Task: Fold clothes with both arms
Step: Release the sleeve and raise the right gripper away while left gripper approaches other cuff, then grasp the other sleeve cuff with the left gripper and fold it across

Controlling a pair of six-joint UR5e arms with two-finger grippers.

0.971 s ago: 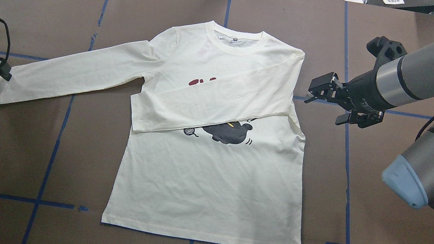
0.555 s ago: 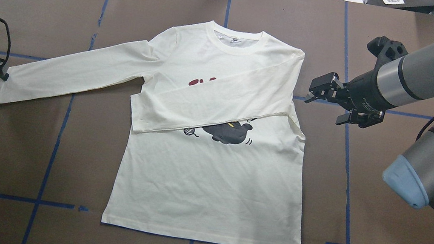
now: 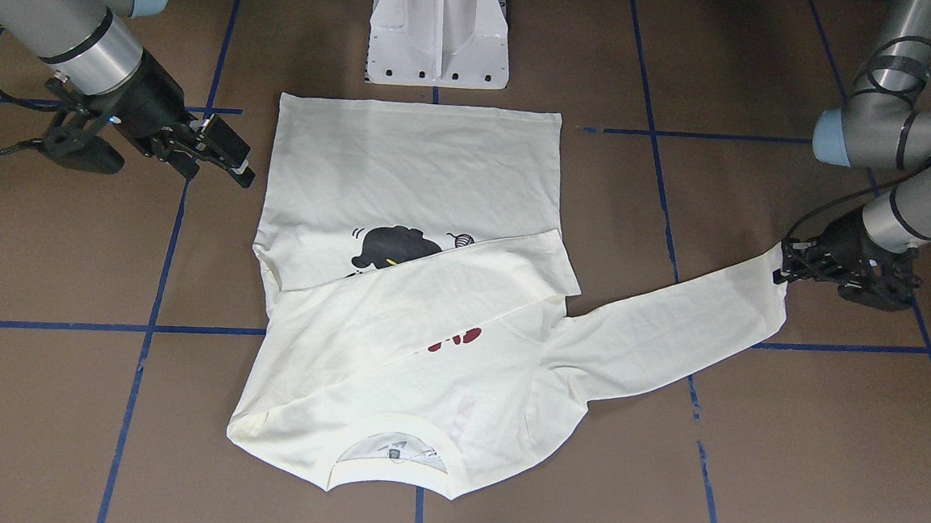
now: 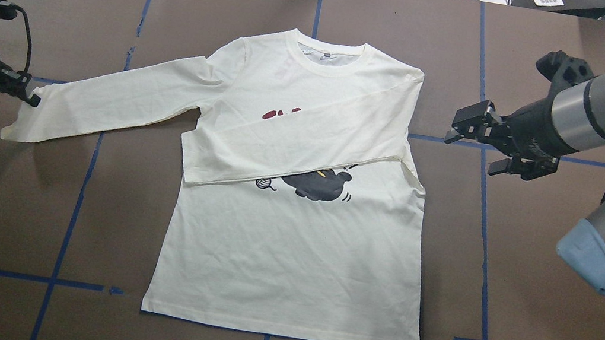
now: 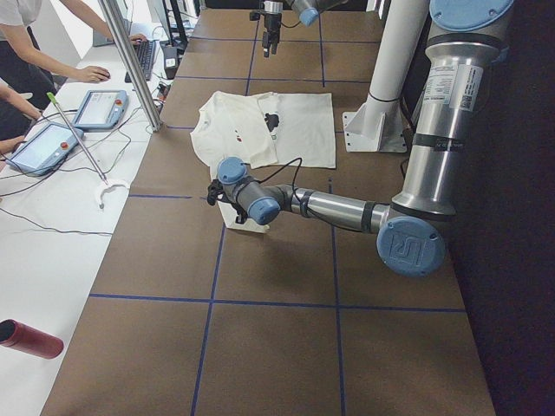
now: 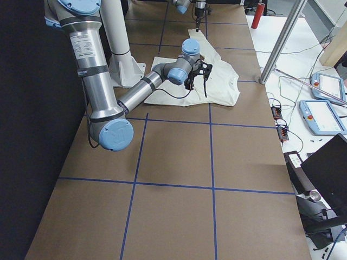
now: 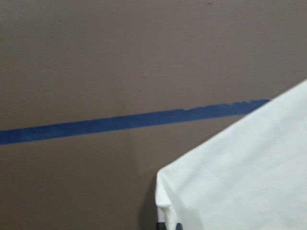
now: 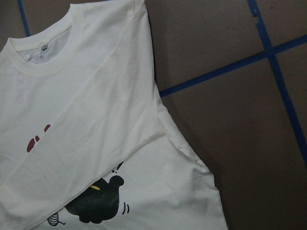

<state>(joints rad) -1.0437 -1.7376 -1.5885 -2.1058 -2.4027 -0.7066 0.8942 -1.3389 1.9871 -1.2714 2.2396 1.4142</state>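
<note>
The cream-white T-shirt [image 4: 290, 252] lies flat on the brown table, print side up, collar at the far side. One sleeve is folded across the chest [image 4: 306, 146] and covers most of the red lettering and part of the black cat. The other sleeve [image 4: 115, 97] stretches out to the overhead view's left. My left gripper [image 4: 30, 98] is shut on its cuff and holds it slightly off the table; it also shows in the front view [image 3: 780, 273]. The left wrist view shows the cloth [image 7: 240, 172]. My right gripper [image 4: 470, 152] is open and empty, beside the shirt's shoulder.
The white pedestal base [image 3: 439, 33] stands at the robot's side, just past the shirt's hem. Blue tape lines [image 4: 70, 219] cross the table. A metal post [image 5: 130, 61], tablets and operators' hands are at the far side, and a red bottle [image 5: 30, 338] lies off the table's end.
My left gripper has lifted the cuff and carried it a little toward the shirt and the far side. My right gripper has drawn back, away from the shirt's shoulder.
</note>
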